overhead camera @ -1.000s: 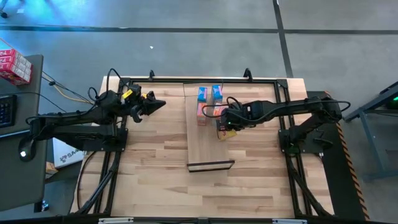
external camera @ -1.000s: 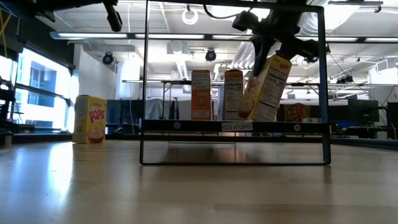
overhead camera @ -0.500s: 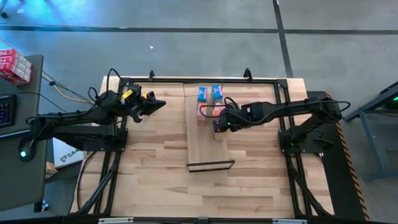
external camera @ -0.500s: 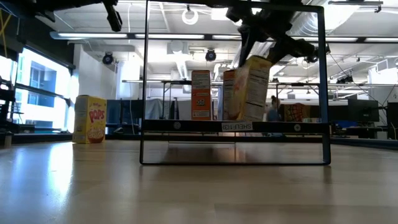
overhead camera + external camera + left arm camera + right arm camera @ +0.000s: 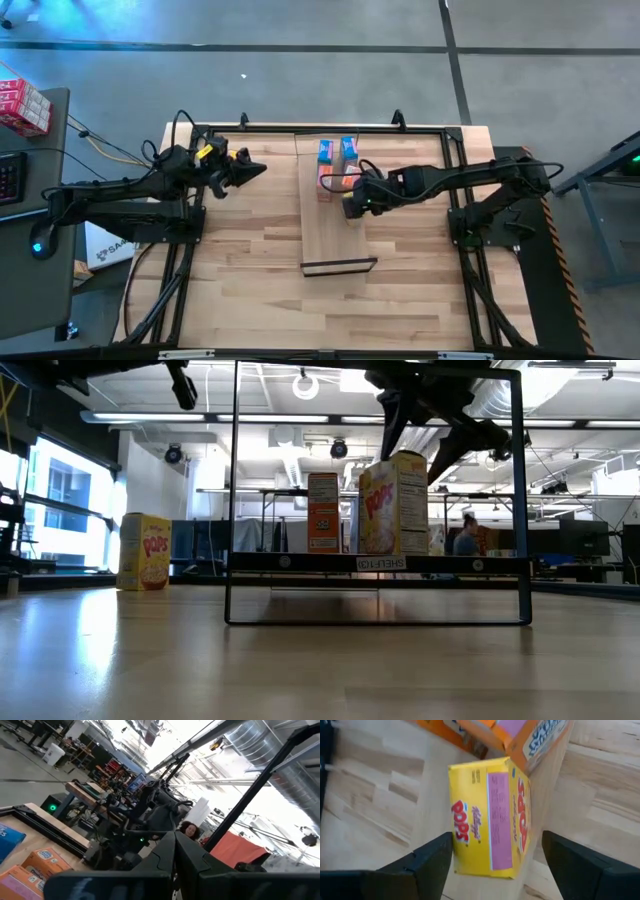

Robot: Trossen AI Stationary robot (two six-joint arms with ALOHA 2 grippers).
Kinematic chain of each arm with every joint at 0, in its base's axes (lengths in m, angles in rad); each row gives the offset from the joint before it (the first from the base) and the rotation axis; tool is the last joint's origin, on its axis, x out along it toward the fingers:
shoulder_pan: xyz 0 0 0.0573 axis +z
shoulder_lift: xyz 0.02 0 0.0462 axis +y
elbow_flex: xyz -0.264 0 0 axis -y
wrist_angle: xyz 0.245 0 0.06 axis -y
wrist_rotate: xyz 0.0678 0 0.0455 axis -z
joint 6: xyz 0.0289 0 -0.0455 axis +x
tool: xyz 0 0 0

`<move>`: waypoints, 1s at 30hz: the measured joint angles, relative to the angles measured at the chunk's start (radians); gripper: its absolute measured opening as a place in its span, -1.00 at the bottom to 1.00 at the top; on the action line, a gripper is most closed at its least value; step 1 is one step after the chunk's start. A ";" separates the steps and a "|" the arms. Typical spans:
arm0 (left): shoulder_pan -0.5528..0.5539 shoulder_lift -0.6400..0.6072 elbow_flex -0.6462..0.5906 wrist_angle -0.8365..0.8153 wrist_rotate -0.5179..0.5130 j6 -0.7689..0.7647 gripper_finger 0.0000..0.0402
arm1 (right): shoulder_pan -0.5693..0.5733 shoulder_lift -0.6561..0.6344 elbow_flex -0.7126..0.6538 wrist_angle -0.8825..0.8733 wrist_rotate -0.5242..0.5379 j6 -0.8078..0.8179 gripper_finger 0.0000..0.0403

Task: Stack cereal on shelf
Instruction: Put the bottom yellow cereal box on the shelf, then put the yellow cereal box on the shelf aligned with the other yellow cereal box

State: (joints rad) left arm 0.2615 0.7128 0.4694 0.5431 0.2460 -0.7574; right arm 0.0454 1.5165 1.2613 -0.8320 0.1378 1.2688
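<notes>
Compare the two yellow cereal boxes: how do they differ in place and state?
One yellow box stands on the shelf, between the open right gripper's fingers; the other yellow box stands on the tabletop, off the shelf, with no gripper near. Both are upright.

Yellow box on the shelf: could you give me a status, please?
Right tool open, straddling yellow box. Box upright on shelf. Left tool shut, parked aside.

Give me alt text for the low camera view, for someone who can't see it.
A yellow cereal box stands upright on the shelf, with the right gripper open just above it, its fingers apart on either side of the box top. An orange box stands farther back on the shelf, and a second yellow box stands on the table off to the side.
</notes>
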 joint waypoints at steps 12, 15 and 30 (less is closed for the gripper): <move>0.000 0.000 0.000 -0.005 0.007 -0.001 -1.00 | 0.001 -0.128 0.000 -0.167 0.033 -0.090 0.45; 0.000 0.000 0.000 -0.007 0.007 -0.001 -1.00 | 0.007 -0.215 0.000 -0.266 0.100 -0.081 0.45; 0.000 0.000 0.000 -0.008 -0.058 0.017 -1.00 | 0.190 -0.411 0.000 -0.608 0.308 -0.033 0.45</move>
State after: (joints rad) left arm 0.2611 0.7132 0.4694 0.5346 0.1882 -0.7401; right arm 0.2353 1.1052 1.2610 -1.4397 0.4454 1.2359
